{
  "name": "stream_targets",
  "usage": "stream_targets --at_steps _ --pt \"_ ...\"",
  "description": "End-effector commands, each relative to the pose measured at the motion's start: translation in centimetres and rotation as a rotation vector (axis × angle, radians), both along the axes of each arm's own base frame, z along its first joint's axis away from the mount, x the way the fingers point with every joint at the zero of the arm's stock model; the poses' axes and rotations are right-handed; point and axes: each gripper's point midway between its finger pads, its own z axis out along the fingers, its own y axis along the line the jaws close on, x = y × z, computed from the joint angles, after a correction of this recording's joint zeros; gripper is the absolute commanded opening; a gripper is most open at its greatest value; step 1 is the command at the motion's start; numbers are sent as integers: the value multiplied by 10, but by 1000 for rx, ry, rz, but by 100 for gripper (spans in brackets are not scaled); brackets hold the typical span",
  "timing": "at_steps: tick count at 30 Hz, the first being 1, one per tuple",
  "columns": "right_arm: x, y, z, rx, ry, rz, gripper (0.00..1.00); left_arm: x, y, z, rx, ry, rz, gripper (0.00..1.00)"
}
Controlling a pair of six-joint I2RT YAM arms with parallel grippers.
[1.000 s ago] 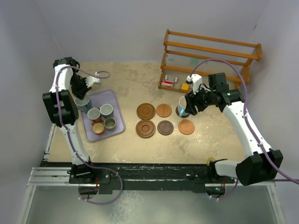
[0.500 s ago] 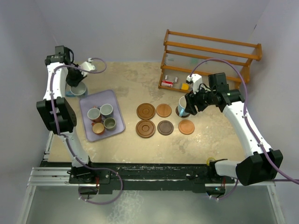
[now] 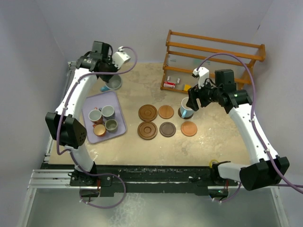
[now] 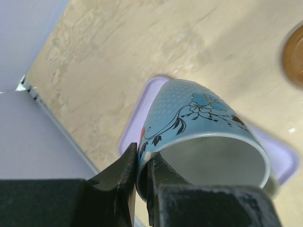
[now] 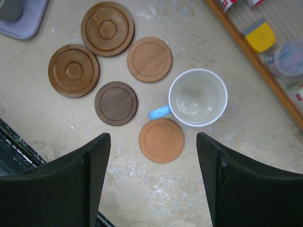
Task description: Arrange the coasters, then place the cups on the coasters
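Note:
My left gripper [image 4: 142, 163] is shut on the rim of a light-blue flowered cup [image 4: 203, 123], one finger inside and one outside. It holds the cup [image 3: 114, 85] in the air over the far edge of the lavender tray [image 3: 118, 128]. Several small cups [image 3: 108, 111] stand on that tray. Five wooden coasters lie mid-table: two dark grooved ones [image 5: 107, 29], [image 5: 74, 70], a light one [image 5: 149, 59], a near-black one [image 5: 116, 103] and an orange one [image 5: 161, 140]. A white cup with a blue handle [image 5: 198, 98] stands upright beside them. My right gripper [image 5: 152, 139] hangs open above it, holding nothing.
A wooden rack [image 3: 213, 59] stands at the back right, with a yellow item [image 3: 188, 87] and a red-and-white one [image 3: 169, 85] on its lowest shelf. Walls close in the left, back and right sides. The arm bases and a metal rail [image 3: 151, 172] line the near edge.
My left arm swung the blue cup from left of the tray to the back and right. My right gripper opened wider and rose a little above the white cup.

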Motion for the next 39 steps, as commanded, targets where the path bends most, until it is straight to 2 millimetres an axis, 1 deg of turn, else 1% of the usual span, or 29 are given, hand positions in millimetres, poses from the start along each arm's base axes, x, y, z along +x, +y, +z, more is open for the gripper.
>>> stream_targets --at_steps 1,2,4,6,8,12,14,16,19,24,28,32,39 --pt "13 10 46 94 -123 -22 78 -8 -45 44 -155 -139 107 3" --pt "16 12 49 112 -131 -28 79 -10 -60 46 -185 -148 110 3" --pt "23 19 56 162 -155 -29 82 -11 -82 51 -271 -158 144 3" --pt "32 28 66 211 -180 -31 85 -14 -104 51 -344 -144 155 3" --pt "40 37 76 240 -195 -37 86 -16 -125 51 -411 -133 157 3" --pt "56 54 85 317 -228 -54 85 -19 -168 47 -545 -85 142 3" --pt "60 65 86 346 -213 -53 84 -20 -186 41 -578 -56 153 3" --pt "62 75 88 350 -208 -42 82 -19 -200 35 -620 -34 174 3" --pt "65 86 90 356 -209 -33 81 -18 -221 32 -678 -19 198 3" --pt "72 96 96 366 -245 -45 80 -12 -241 32 -733 -30 254 3" --pt "81 101 91 337 -230 -84 78 -11 -248 32 -759 -45 295 3" --pt "94 100 81 283 -223 -154 74 -9 -250 33 -785 -59 356 3" --pt "110 107 69 235 -193 -188 71 -11 -251 42 -791 -116 424 3"
